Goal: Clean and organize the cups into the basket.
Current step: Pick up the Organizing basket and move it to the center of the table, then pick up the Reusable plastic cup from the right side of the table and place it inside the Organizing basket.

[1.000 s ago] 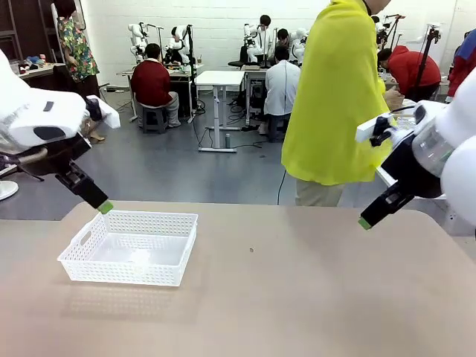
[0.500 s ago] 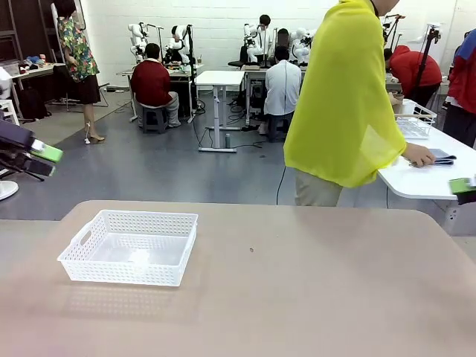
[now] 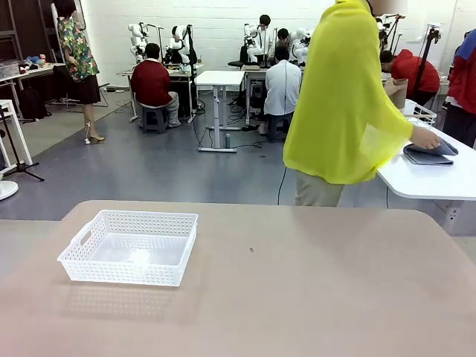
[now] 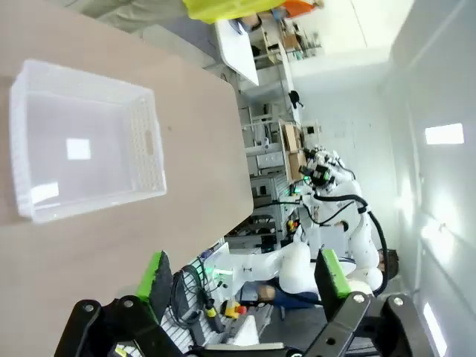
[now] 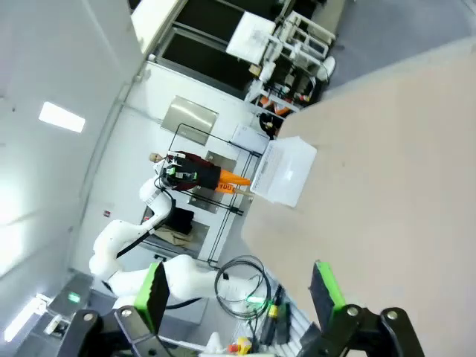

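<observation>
1. Front view: the white lattice basket (image 3: 123, 272) is sitting upright on the tan table (image 3: 312, 290), toward the robot's left side, with one cut-out handle facing left.
2. Left wrist view: the basket (image 4: 149, 149) is lying flat on the table top, well apart from the left gripper (image 4: 244, 273). A light patch is reflecting off its floor.
3. The left gripper's jaws are standing wide apart, and its green pads (image 4: 158, 274) are gripping nothing.
4. Right wrist view: the right gripper (image 5: 239, 286) is hanging well clear of the table top, jaws likewise spread wide and holding nothing. The basket (image 5: 285, 172) is showing small and far off.
5. Front view: a person (image 3: 346, 97) in a yellow top is standing beyond the far edge, leaning toward a white side table (image 3: 424, 182), one hand (image 3: 425, 137) resting on a dark folded cloth (image 3: 428, 155).
</observation>
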{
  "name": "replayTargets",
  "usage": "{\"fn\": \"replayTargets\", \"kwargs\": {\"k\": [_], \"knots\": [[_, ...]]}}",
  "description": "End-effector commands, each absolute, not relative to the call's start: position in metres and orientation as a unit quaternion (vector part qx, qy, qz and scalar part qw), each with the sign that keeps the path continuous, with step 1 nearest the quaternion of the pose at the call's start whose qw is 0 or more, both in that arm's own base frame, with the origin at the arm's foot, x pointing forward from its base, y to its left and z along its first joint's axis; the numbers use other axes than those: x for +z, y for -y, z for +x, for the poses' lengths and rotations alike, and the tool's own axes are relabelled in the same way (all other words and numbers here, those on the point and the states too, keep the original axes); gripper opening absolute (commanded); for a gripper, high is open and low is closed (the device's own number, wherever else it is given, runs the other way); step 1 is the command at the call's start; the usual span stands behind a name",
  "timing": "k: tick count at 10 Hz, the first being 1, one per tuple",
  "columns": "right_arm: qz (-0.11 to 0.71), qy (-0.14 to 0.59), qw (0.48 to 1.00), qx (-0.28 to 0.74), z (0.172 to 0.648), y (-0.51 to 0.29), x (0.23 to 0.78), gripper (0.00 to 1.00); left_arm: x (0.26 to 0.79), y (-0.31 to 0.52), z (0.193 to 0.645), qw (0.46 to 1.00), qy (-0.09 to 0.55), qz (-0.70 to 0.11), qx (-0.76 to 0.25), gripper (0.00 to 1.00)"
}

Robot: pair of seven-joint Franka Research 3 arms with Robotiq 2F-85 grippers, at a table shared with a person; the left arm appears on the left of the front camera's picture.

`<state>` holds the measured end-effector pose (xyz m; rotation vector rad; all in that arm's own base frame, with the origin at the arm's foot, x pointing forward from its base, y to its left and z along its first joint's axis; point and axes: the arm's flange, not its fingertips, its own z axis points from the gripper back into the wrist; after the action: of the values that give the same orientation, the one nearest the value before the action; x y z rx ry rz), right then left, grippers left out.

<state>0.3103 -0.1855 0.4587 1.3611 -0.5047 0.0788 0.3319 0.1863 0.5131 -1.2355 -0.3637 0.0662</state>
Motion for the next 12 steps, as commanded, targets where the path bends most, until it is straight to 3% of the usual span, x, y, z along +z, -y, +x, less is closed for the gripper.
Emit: {"fn": "replayTargets", "kwargs": {"k": [1,7,9,10,12], "knots": [[0.58,0.195,0.79,0.033,0.301,0.207,0.457,1.0,0.515,-0.2,0.331,0.815,0.157,-0.556,0.038,1.0],[0.561,0.243,0.791,-0.04,0.226,0.277,0.454,1.0,0.517,-0.257,0.286,0.837,0.179,-0.511,0.083,1.0],[0.563,0.263,0.781,-0.063,0.214,0.291,0.446,1.0,0.516,-0.265,0.279,0.831,0.198,-0.509,0.106,1.0],[0.565,0.277,0.775,-0.059,0.212,0.293,0.445,1.0,0.516,-0.261,0.286,0.833,0.179,-0.514,0.098,1.0],[0.558,0.253,0.787,-0.068,0.213,0.29,0.454,1.0,0.516,-0.261,0.286,0.833,0.179,-0.514,0.098,1.0]]}}
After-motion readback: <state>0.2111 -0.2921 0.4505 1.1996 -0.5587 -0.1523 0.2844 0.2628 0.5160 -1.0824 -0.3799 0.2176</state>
